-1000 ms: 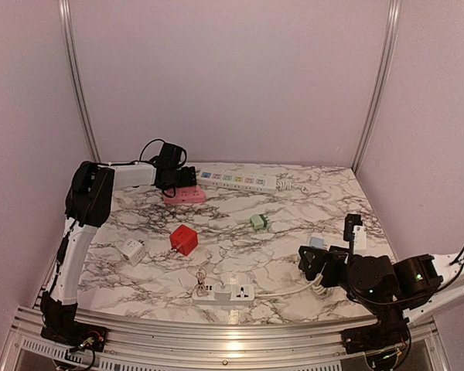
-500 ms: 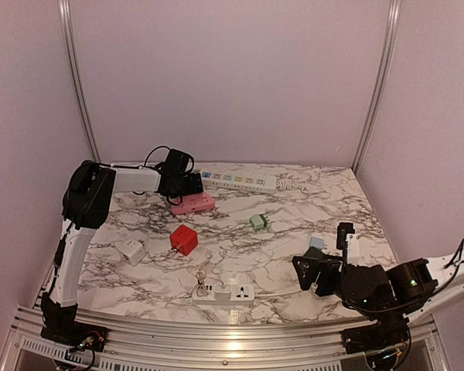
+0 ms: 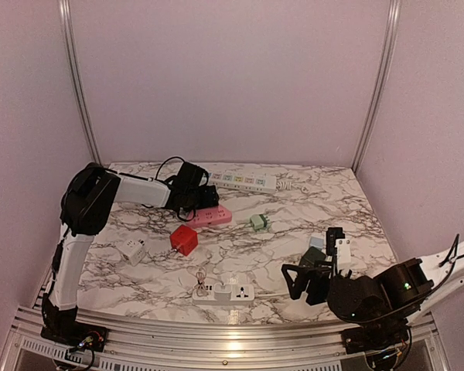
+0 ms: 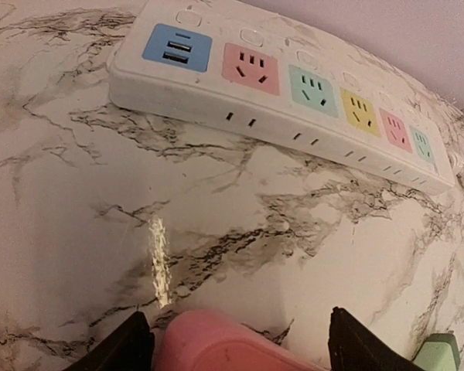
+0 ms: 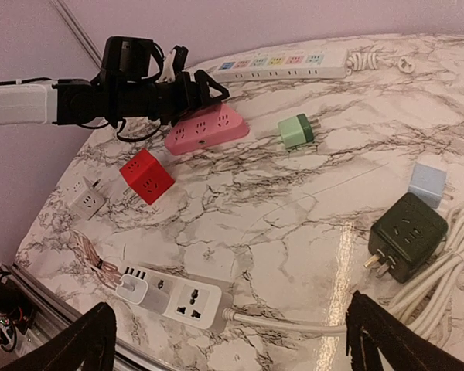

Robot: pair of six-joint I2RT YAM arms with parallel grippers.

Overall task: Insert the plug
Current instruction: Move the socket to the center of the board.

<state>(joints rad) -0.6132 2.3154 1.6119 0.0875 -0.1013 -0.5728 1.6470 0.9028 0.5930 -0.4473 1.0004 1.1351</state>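
Observation:
My left gripper (image 3: 206,202) is closing on the far end of a pink power strip (image 3: 212,216), which rests on the marble table. In the left wrist view the pink power strip (image 4: 232,344) fills the space between the jaws of that gripper (image 4: 240,349), against the left finger. A green plug adapter (image 3: 258,222) lies just right of the strip. The long white strip with coloured sockets (image 4: 286,89) lies beyond. My right gripper (image 5: 240,340) hangs open and empty above the front right of the table, near a dark green cube plug (image 5: 408,236).
A red cube socket (image 3: 183,239) and a white cube adapter (image 3: 133,250) sit at centre left. A white power strip (image 5: 174,297) with a charger and coiled cable lies near the front edge. A pale blue adapter (image 5: 427,184) and white cord loops (image 5: 441,267) are at the right.
The left gripper has moved right and toward the front, narrowing, and the pink strip has moved and turned with it. The right arm has swung left and lower.

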